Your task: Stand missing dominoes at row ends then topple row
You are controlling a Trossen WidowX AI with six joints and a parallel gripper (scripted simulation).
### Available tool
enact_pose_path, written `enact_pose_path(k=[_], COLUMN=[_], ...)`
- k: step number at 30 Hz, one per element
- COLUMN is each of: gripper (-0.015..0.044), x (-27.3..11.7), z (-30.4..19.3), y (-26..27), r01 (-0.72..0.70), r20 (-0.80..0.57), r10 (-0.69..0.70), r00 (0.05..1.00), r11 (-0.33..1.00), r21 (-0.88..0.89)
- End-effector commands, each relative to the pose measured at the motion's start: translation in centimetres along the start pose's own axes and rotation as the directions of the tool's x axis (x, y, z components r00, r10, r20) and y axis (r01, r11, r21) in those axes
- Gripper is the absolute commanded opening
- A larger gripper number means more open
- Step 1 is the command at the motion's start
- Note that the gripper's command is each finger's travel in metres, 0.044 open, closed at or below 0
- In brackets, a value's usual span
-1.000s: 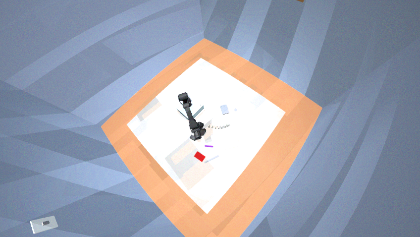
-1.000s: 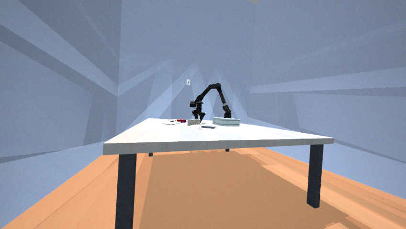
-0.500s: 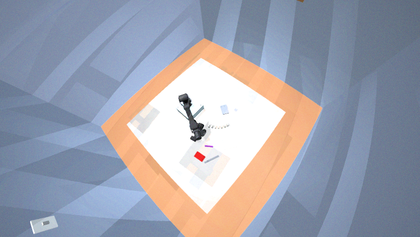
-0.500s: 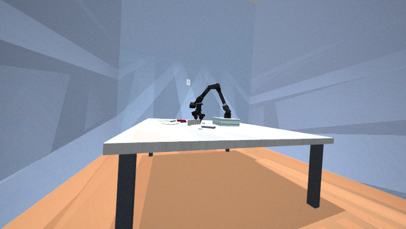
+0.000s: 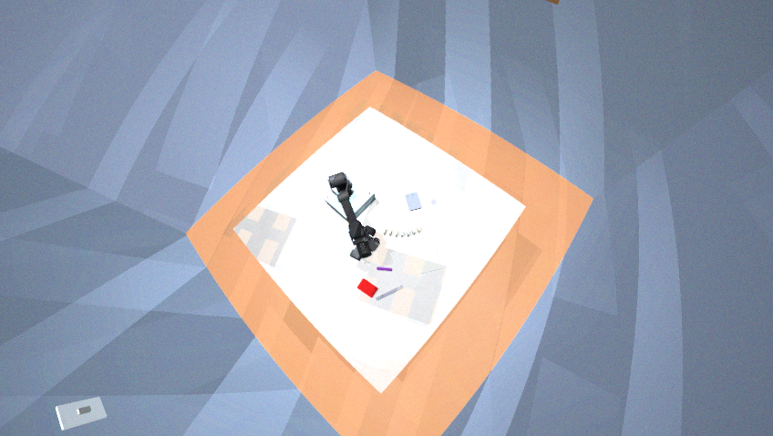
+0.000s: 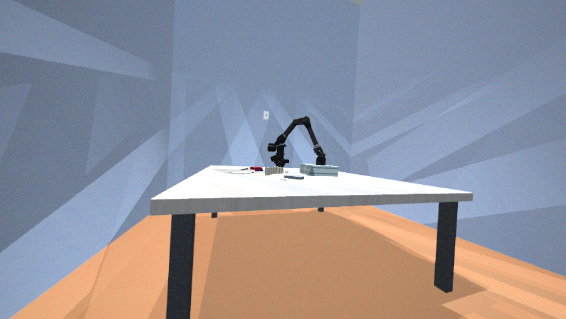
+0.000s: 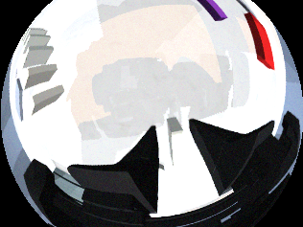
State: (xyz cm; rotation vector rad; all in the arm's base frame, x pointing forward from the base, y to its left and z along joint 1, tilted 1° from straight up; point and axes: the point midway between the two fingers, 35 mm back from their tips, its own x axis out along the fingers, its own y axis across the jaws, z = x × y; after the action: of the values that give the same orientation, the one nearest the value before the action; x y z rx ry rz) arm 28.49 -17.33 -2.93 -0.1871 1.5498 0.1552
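The row of pale upright dominoes (image 5: 396,234) (image 6: 273,171) (image 7: 39,56) is curved and stands to the side of my gripper (image 5: 364,250) (image 6: 281,165) (image 7: 173,124). My gripper points down, low over the table. Its fingers stand partly apart, one on each side of a loose pale domino (image 7: 174,125). Some room shows between that domino and each fingertip, so it is not gripped. Whether it stands or lies I cannot tell. A small grey piece (image 7: 161,167) shows beside the left finger, mostly hidden. In the top view the arm hides both.
A purple bar (image 5: 384,269) (image 7: 213,10), a red block (image 5: 367,287) (image 6: 256,168) (image 7: 260,42) and a grey bar (image 5: 389,293) lie beyond the gripper. A flat grey-blue device (image 5: 413,201) (image 6: 294,177) lies beyond the row. A pale green tray (image 6: 324,170) (image 7: 69,186) is by the arm's base.
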Motion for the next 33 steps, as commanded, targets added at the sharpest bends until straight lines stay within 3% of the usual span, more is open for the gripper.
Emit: enact_pose_path(k=[1,11,24,33], gripper=[0.0046,0.0028,0.0028,0.0028], x=[0.0,-0.2,-15.3,-15.8], z=[0.1,0.1,0.2,1.1], y=[0.0,0.0,0.3,-0.8], r01=[-0.002,-0.002,-0.002,-0.001], r20=[0.003,0.003,0.004,0.005], r10=[0.002,0.002,0.002,0.001], r00=[1.0,1.0,1.0,1.0], r11=[1.0,1.0,1.0,1.0], r21=[-0.004,-0.004,-0.004,-0.031])
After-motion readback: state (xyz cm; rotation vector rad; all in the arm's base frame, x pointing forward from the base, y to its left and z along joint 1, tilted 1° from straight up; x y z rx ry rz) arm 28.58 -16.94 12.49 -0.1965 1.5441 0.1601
